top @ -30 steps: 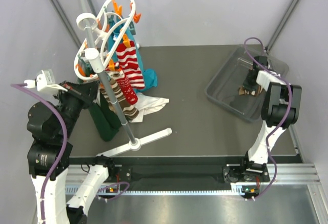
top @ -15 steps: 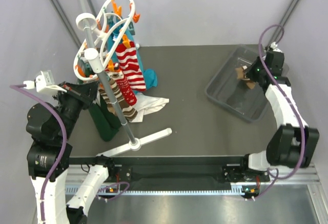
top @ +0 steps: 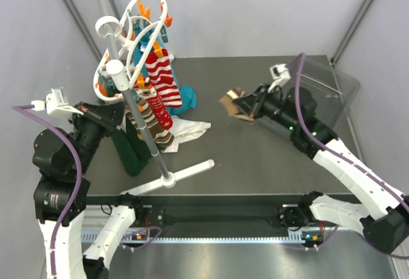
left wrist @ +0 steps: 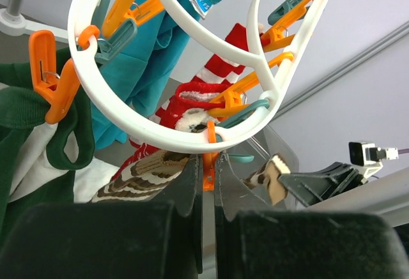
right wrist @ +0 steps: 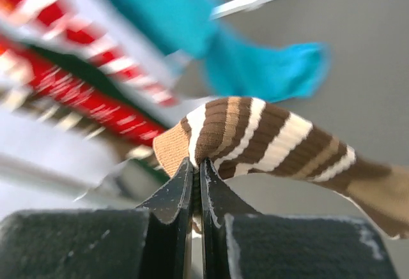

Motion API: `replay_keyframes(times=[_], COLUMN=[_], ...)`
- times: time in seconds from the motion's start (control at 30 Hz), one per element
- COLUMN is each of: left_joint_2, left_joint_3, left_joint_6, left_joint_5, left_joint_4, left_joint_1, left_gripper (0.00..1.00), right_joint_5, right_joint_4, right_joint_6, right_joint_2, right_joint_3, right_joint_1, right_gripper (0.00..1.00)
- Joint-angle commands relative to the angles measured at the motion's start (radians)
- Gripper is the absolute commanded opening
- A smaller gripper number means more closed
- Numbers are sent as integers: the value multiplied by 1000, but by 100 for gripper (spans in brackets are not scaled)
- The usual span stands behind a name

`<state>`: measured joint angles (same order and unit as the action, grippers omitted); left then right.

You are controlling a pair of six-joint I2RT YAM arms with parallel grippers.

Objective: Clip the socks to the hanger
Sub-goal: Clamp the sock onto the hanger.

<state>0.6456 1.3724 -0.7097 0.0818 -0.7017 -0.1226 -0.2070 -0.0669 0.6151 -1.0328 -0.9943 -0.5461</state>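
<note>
The hanger (top: pixel 135 31), white looping rings with orange clips, tops a grey pole (top: pixel 150 138) at the back left. Red-and-white socks (top: pixel 161 80) and a brown striped sock (top: pixel 152 128) hang from it. My left gripper (top: pixel 121 112) reaches up under the ring (left wrist: pixel 172 135), shut on an orange clip (left wrist: pixel 208 172). My right gripper (top: pixel 248 108) is over the middle of the table, shut on the cuff of a brown-and-cream striped sock (top: pixel 231 102), which droops from the jaws (right wrist: pixel 268 138). In the left wrist view that sock (left wrist: pixel 276 178) hangs right of the clip.
A clear plastic bin (top: pixel 329 81) stands at the back right behind the right arm. A teal garment (top: pixel 186 97), a white cloth (top: pixel 190 129) and a dark green garment (top: pixel 131 152) hang or lie by the pole. The pole's white foot (top: pixel 186 172) lies near the front edge.
My right arm has lifted the brown-and-cream sock out of the bin and swung left to the table's middle, towards the hanger. The left arm has stayed put.
</note>
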Motion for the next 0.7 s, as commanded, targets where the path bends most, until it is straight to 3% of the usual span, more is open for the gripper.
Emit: replay_keyframes(times=[0.0,0.13,0.23,0.67], left_joint_2=[0,-9,-15,-40], left_joint_3=[-4,-9,-18,-59], left_joint_6=[-23,-31,-36,6], left_joint_5=[19,16,15,26], left_joint_4=[41,34,41,76], left_joint_1=[-3,-3,-3,-3], left_gripper=[0,0,0,0], right_joint_5=[53,122,97,-74], right_joint_4=[153,240,275,311], right_joint_6=[63,60,81,251], right_joint_2=[-30,-128,-214,-467], right_joint_3=[-29,-73,-145,-441], right_joint_1=[-155,-358,-411,-434], right_gripper=[0,0,0,0])
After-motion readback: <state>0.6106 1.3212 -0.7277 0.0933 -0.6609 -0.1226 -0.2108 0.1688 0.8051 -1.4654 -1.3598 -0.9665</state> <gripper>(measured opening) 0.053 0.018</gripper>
